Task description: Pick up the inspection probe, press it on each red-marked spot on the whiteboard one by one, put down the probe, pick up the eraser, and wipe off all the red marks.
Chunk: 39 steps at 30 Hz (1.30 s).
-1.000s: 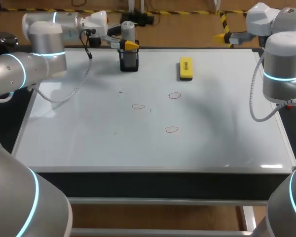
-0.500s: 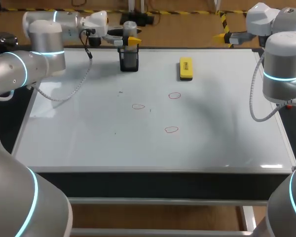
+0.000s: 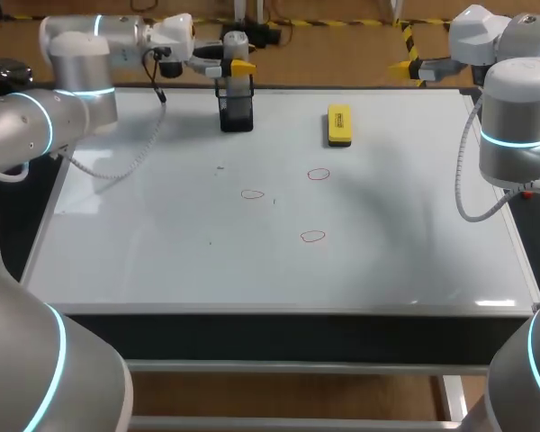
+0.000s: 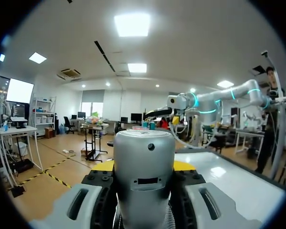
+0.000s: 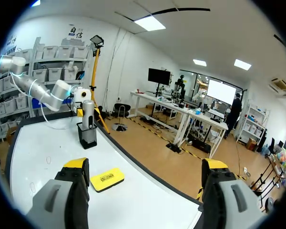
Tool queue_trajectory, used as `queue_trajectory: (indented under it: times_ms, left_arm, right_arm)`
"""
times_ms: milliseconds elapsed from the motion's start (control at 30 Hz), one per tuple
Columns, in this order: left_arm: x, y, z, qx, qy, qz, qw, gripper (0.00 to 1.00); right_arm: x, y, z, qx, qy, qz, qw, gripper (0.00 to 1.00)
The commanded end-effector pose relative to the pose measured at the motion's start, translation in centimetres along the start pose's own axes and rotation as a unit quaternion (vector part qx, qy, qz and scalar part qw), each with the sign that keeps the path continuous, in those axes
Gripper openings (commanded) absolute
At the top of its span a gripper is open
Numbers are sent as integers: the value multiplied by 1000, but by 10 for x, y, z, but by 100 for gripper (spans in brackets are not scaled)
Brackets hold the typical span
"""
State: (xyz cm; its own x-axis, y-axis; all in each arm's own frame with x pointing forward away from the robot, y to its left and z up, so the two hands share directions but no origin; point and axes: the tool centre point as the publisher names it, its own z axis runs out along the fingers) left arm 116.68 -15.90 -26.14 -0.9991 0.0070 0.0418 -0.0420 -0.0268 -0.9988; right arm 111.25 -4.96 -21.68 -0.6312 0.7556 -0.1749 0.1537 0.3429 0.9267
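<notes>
Silver probe [image 3: 236, 45] pinched in my left gripper [image 3: 232, 69] just above its holder [image 3: 236, 110], right gripper [image 5: 146, 167] spread and idle: a lower end snagging the rim could, I judge, tip the holder.

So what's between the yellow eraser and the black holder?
Nothing. In the head view only bare whiteboard lies between the eraser and the holder beneath the probe; the right wrist view shows the same.
</notes>
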Motion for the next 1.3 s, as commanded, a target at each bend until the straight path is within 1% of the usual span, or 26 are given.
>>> queue_trajectory:
  times_ms: [33,167,300,333,400,433,667,733,767,800,867,900,967,1033,1167,1200,1233,1300]
  left_arm:
    - [6,-19,-1,-9,-18,6,1000,0]
    - [7,-37,-6,-2,-30,14,999,0]
    - [7,-55,-10,-9,-45,13,999,0]
    - [8,-59,-11,-7,-45,20,999,0]
    - [9,-67,-14,-10,-52,11,999,0]
    - [11,-72,-15,-7,-52,18,998,0]
    - [27,-100,-19,-22,-70,12,997,0]
    - [31,-108,-20,-21,-76,16,997,0]
    - [32,-112,-20,-32,-81,4,996,0]
    - [33,-116,-20,-28,-79,8,996,0]
    - [35,-124,-21,-33,-91,-6,995,0]
    - [37,-127,-22,-27,-94,-4,995,0]
    - [38,-132,-26,-31,-104,-13,994,0]
    - [41,-134,-32,-31,-117,-9,993,0]
    - [48,-133,-47,-38,-144,-14,989,0]
    - [50,-133,-52,-29,-144,-10,989,0]
    - [52,-132,-57,-33,-153,-8,988,0]
    - [57,-130,-66,-22,-155,1,988,0]
  right_arm:
    - [0,0,0,0,0,0,1000,100]
    - [0,0,0,0,0,0,1000,100]
    - [0,0,0,0,0,0,1000,100]
    - [0,0,0,0,0,0,1000,100]
    - [0,0,0,0,0,0,1000,100]
    - [0,0,0,0,0,0,1000,100]
    - [0,0,0,0,0,0,1000,100]
    - [0,0,0,0,0,0,1000,100]
    - [0,0,0,0,0,0,1000,100]
    - [0,0,0,0,0,0,1000,100]
    - [0,0,0,0,0,0,1000,100]
    - [0,0,0,0,0,0,1000,100]
    - [0,0,0,0,0,0,1000,100]
    - [0,0,0,0,0,0,1000,100]
    - [0,0,0,0,0,0,1000,100]
    - [0,0,0,0,0,0,1000,100]
    - [0,0,0,0,0,0,1000,100]
    - [0,0,0,0,0,0,1000,100]
